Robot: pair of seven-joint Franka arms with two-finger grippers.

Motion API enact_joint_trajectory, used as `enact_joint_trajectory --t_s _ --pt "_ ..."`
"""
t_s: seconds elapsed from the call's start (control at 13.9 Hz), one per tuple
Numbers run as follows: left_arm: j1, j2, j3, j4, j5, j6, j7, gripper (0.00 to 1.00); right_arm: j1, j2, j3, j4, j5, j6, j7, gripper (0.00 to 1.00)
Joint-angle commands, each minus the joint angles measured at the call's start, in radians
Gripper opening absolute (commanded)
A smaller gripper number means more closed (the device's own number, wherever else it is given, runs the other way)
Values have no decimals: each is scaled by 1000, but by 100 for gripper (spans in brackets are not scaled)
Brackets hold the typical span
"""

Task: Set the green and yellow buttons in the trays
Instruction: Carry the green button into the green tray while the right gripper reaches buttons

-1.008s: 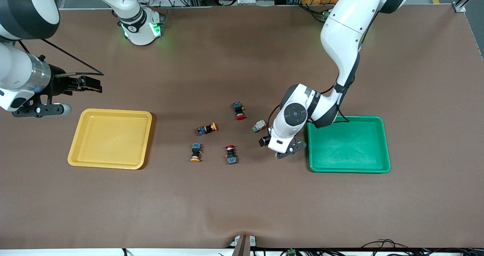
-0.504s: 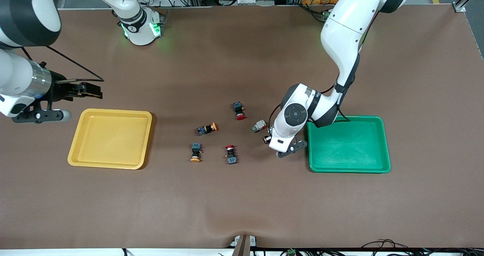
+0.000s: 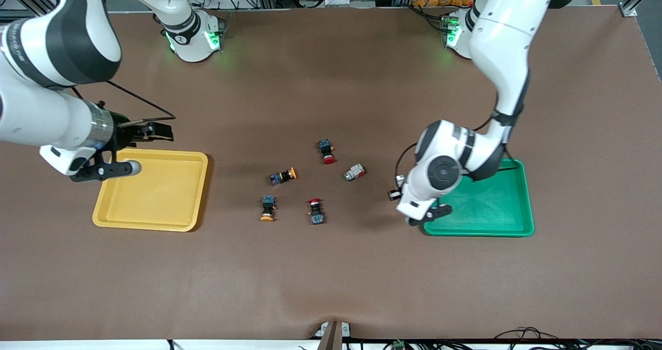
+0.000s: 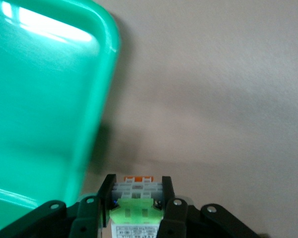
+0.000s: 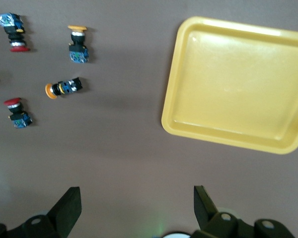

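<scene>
Left wrist view shows my left gripper (image 4: 137, 198) closed partway on one green button (image 4: 135, 208), its whitish body with the pale green part sitting between the two black fingers (image 4: 107, 191). I hold it in the air over the brown table (image 4: 213, 99), just beside the rounded corner of the green tray (image 4: 39, 109). In the front view my left gripper (image 3: 395, 194) hangs near the tray's rim, on the side toward the middle of the table.

To do this step well, I think I must carry the button over the rim first and only then go down, so that it does not knock the edge. I should release it low, because a small round thing can roll.

The second green button (image 3: 355, 172) lies on the table between the tray and the others. The two yellow buttons (image 3: 283, 176) and (image 3: 267, 208) lie near the middle, with two red-capped switches (image 3: 326, 151) and (image 3: 315, 211) among them.

My right gripper (image 5: 136, 206) is wide open and holds nothing; it hovers at the edge of the yellow tray (image 3: 151, 189).

Compared with one second ago, my left gripper has closed, lifted the button and moved toward the green tray. My right arm has come closer to the yellow tray.
</scene>
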Motion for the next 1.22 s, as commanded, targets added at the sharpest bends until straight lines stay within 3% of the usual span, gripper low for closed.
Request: enact_joint_trajectory --t_s 0.0,0.36,0.58,0.79,0.86,1.01,1.08,1.15 --pt "47 -38 0 -18 -4 -63 114 0 12 62 -1 14 17 78 0 100" --pt "120 -20 2 -26 2 -69 215 0 98 197 -2 18 41 256 17 100" --pt "133 -6 0 -30 95 -66 219 0 116 315 -2 6 43 350 33 100" --pt "137 3 -1 -32 97 -66 219 0 127 366 -2 -12 47 373 80 100" --pt "136 5 -1 -32 97 -66 219 5 138 367 -1 -34 48 394 145 100" --pt "137 11 -1 -32 95 -66 219 48 173 367 -1 -51 51 408 303 100" --pt "137 11 -3 -33 94 -65 211 87 194 367 -1 -51 51 410 389 100" --pt "136 11 -3 -36 92 -63 206 100 210 369 -1 -49 51 414 478 100"
